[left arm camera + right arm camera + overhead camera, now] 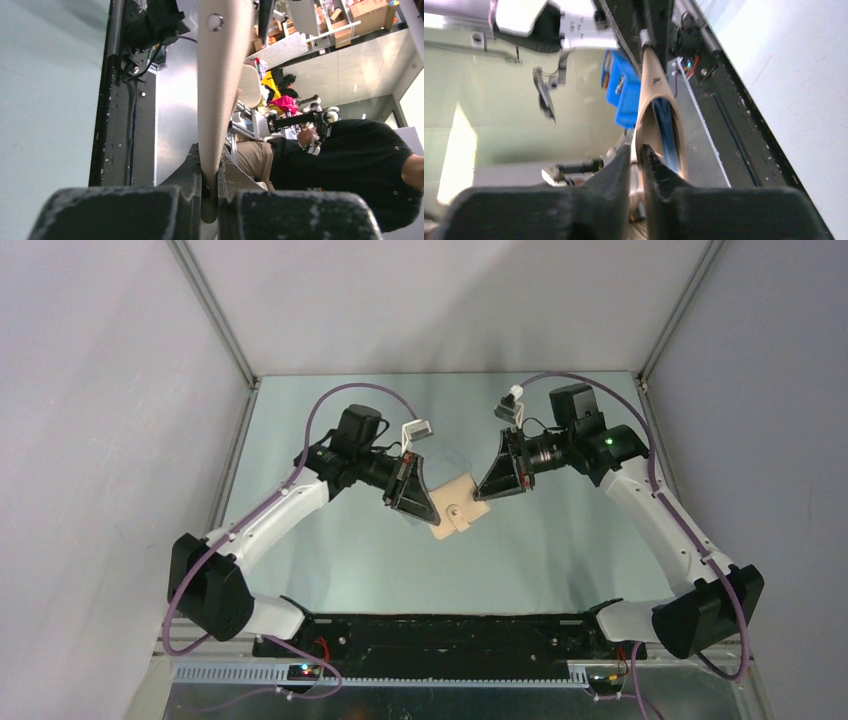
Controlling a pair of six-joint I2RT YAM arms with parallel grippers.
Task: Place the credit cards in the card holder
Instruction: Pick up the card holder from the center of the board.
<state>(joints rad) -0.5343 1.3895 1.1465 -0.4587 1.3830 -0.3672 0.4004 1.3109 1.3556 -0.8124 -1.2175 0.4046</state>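
- Now left clenched, right opening: left jaws pinch one edge of the card holder [215, 100], right jaws loosen on a flap opposite
- It hangs between them above the counter [540, 560], flaps slightly parted, blue pockets [666, 130] showing
- Likely light, soft and floppy; I'd hold by the edges, leaving pockets clear
- No credit cards in view

Pale grey-green table [350, 570] — black base plate [440, 632] along near edge.
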